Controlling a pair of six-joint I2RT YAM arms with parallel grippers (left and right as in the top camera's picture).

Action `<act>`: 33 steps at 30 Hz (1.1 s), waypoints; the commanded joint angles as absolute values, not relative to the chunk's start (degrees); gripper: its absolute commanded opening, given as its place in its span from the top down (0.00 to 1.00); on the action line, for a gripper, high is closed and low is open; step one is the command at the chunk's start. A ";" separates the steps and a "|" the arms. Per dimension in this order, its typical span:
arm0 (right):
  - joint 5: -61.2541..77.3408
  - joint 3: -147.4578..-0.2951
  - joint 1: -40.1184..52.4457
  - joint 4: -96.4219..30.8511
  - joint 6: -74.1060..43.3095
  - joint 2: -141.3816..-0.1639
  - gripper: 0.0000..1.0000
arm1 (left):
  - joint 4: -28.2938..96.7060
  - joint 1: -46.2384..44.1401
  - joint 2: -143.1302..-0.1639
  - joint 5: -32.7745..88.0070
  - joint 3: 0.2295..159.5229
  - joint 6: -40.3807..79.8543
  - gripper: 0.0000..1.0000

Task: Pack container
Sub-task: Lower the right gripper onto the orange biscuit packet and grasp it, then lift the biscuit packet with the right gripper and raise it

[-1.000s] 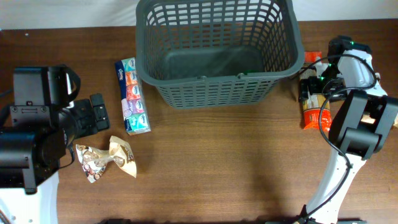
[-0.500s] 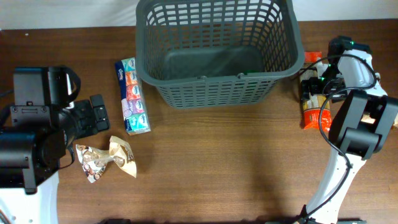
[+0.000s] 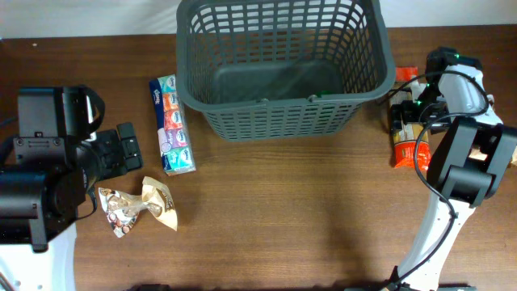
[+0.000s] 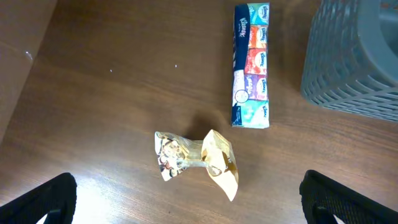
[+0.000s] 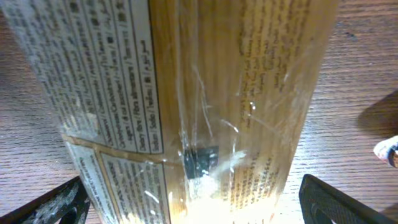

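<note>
The container [image 3: 279,105], a large dark grey lattice basket, stands at the back centre with something green in it, mostly hidden by the front wall; its corner [image 4: 360,56] shows in the left wrist view. My left gripper [image 3: 127,150] hangs open at the left, above the table near a crumpled gold snack bag [image 4: 196,158] and a strip of tissue packs [image 4: 250,65]; nothing lies between its fingers [image 4: 37,202]. My right gripper [image 3: 399,121] is open just right of the basket, its fingers [image 5: 348,202] standing either side of a clear and orange labelled packet [image 5: 205,93].
In the overhead view the tissue strip [image 3: 172,125] lies left of the basket and the snack bag [image 3: 137,207] sits nearer the front left. The orange packet [image 3: 408,149] lies by the basket's right wall. Brown tabletop [image 3: 307,218] spreads in front.
</note>
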State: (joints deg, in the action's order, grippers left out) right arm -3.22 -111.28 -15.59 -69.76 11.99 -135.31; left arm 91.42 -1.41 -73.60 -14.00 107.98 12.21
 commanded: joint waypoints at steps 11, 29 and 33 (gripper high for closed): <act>-3.27 -110.78 -15.49 -69.76 11.73 -137.05 0.01 | 92.23 -0.95 -73.76 -14.85 108.05 11.94 0.01; -0.45 -110.78 -15.49 -69.82 11.51 -137.34 0.01 | 92.25 -0.95 -73.76 -14.83 108.05 11.94 0.01; -0.45 -110.78 -15.51 -69.82 11.53 -137.34 0.01 | 92.25 -0.95 -73.76 -14.83 108.05 11.94 0.01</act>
State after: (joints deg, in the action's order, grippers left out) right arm -1.41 -111.28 -15.59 -69.78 11.99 -136.27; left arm 92.16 -1.41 -73.60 -14.00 107.98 12.21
